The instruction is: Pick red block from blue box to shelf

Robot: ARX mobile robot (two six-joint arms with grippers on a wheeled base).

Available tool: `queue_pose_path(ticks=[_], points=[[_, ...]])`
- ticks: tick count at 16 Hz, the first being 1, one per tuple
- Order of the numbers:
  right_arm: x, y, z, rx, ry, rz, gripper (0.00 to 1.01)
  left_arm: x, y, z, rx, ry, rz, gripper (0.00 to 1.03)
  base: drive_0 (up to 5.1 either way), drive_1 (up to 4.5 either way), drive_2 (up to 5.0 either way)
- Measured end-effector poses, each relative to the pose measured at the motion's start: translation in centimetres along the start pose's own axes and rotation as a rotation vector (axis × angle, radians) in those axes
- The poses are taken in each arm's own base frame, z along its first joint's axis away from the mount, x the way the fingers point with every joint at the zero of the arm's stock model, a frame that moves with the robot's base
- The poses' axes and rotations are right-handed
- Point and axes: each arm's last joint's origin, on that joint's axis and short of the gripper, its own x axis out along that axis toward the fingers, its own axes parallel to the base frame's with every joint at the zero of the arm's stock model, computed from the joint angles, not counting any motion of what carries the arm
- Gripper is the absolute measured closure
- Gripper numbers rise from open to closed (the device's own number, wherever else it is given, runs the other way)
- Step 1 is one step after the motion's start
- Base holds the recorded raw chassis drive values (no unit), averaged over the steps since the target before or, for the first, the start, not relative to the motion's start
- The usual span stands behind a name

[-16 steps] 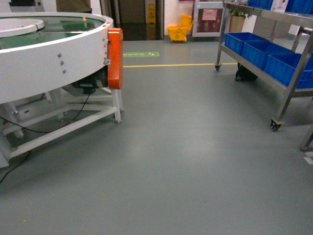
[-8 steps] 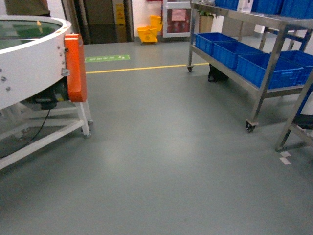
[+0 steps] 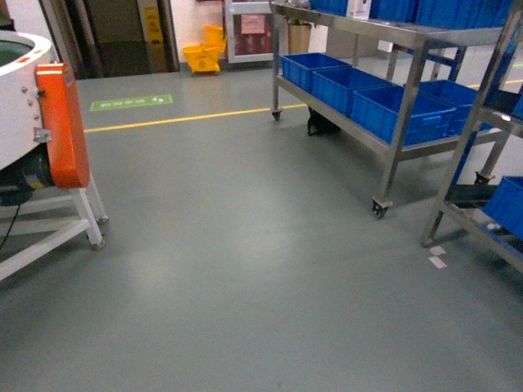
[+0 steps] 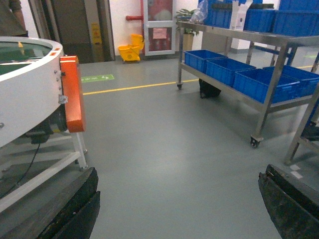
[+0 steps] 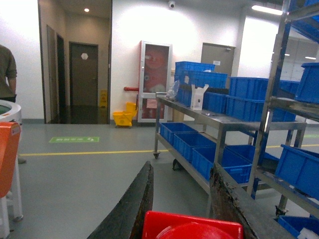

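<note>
The red block [image 5: 192, 226] sits between the two dark fingers of my right gripper [image 5: 182, 169], which is shut on it; its round stud faces the camera. My left gripper [image 4: 179, 174] is open, with only grey floor between its fingers. The shelf [image 3: 409, 37], a steel rack on castors, stands at the right of the head view, and shows as the shelf [image 4: 279, 40] and the shelf [image 5: 219, 119] in the wrist views. The blue box is out of view. Neither gripper appears in the head view.
Dark blue crates [image 3: 392, 110] fill the rack's lower tier. A second rack [image 3: 482, 114] stands nearer at the far right. A white round machine with an orange cover [image 3: 61, 122] is at the left. A yellow mop bucket [image 3: 200, 55] stands by the far wall.
The head view has swung to the right: the round machine slid toward the left edge, and the steel racks came in from the right toward the middle.
</note>
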Motion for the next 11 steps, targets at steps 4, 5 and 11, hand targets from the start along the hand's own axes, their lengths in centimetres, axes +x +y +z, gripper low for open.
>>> queue_pose_path(ticks=[4,5,11], points=[[0.0,0.0,0.01,0.0,-0.001,0.0,0.73,0.0,0.0,0.0,0.0,0.0,0.0,0.05,-1.3,2.66,-5.2],[0.0,0.0,0.01,0.0,-0.001,0.0,0.73,0.0,0.0,0.0,0.0,0.0,0.0,0.05,-1.3,2.66,-5.2],[0.0,0.0,0.01,0.0,-0.001,0.0,0.73,0.0,0.0,0.0,0.0,0.0,0.0,0.05,-1.3,2.66,-5.2]])
